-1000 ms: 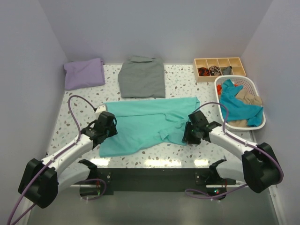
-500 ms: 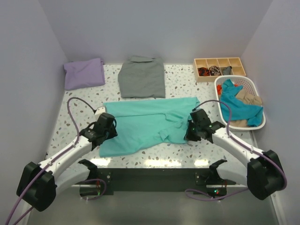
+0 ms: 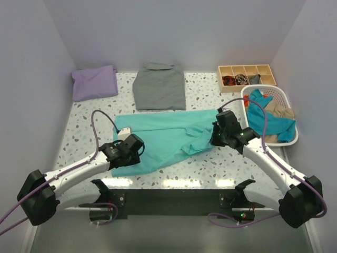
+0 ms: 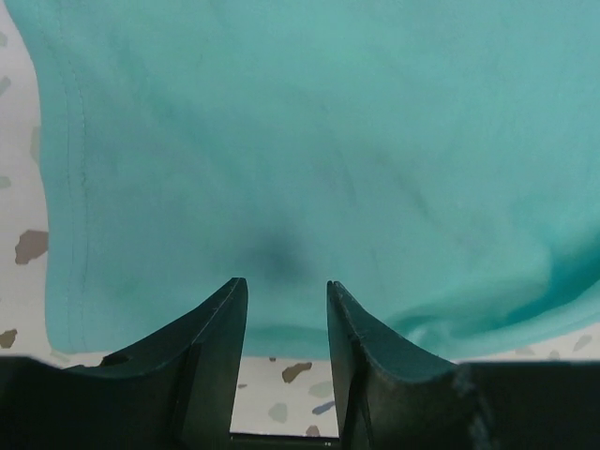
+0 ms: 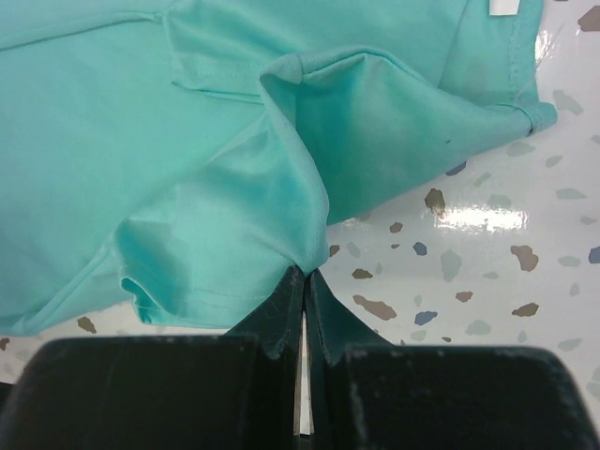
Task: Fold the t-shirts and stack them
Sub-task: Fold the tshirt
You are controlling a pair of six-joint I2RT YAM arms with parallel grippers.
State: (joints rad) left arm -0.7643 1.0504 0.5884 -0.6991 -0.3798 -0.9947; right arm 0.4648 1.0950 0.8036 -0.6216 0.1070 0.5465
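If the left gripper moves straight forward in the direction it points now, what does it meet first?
Probably the turquoise-green cloth t-shirt, spread on the speckled table: it fills the view ahead of the open left gripper. Its height above the cloth is unclear.

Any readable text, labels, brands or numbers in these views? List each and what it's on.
None can be read in any view.
The white label on the turquoise shirt: cut off at the frame's edge in the right wrist view, no print shows.
In the top view nothing shows any marking.
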